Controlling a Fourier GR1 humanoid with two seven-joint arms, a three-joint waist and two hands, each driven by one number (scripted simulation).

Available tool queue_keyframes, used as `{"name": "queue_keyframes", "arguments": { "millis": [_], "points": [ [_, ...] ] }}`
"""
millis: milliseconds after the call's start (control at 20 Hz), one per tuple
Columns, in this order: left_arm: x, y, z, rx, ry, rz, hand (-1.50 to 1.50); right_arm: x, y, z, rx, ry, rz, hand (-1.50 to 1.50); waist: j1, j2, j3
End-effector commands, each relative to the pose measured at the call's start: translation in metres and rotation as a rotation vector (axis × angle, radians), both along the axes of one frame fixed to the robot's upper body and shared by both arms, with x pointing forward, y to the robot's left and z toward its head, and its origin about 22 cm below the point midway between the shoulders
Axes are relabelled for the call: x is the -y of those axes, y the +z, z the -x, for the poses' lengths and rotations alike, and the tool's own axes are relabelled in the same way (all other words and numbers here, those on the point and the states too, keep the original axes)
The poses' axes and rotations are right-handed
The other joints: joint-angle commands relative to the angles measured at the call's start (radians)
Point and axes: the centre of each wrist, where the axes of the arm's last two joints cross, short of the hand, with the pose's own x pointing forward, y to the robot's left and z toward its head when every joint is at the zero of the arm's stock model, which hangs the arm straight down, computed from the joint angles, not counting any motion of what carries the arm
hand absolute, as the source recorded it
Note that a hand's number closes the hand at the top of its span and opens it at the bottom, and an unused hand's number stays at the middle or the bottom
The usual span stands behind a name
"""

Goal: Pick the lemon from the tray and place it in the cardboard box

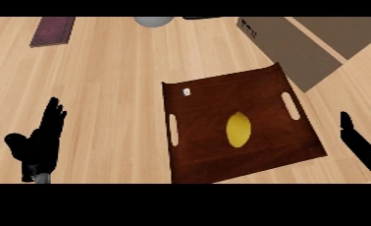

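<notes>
A yellow lemon (238, 129) lies near the middle of a dark brown wooden tray (210, 97) with slot handles on its left and right sides. The open cardboard box (290, 48) stands beyond the tray, at the upper right. My left hand (39, 144) rests open at the lower left, fingers up, well away from the tray. At the right edge my right hand (355, 139) shows only partly, just right of the tray, with straight fingers and nothing in it.
A dark purple book (53, 30) lies at the far left of the wooden counter. A grey round object (153, 21) sits at the top centre. A small white tag (186, 92) sits on the tray's far left corner.
</notes>
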Motion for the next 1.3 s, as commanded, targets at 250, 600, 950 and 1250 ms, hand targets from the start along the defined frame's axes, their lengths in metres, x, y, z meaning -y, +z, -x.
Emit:
{"name": "queue_keyframes", "arguments": {
  "millis": [250, 600, 950, 1250],
  "points": [
    [-0.001, 0.006, -0.008, -0.005, 0.003, -0.044, 0.0, -0.066, -0.059, 0.103, -0.102, -0.358, 0.131, -1.5, 0.067, 0.023, -0.002],
    [0.025, 0.016, -0.026, -0.007, -0.062, -0.026, 0.0, -0.119, -0.04, 0.155, -0.27, -0.351, 0.055, -1.5, 0.113, 0.035, -0.001],
    [0.039, 0.011, -0.033, 0.012, -0.067, -0.028, 0.0, -0.145, -0.012, 0.167, -0.437, -0.34, 0.02, -1.5, 0.14, 0.048, -0.002],
    [0.043, 0.02, -0.042, 0.021, -0.099, -0.031, 0.0, -0.155, 0.009, 0.157, -0.593, -0.37, -0.006, -1.5, 0.163, 0.05, 0.0]
  ]
}}
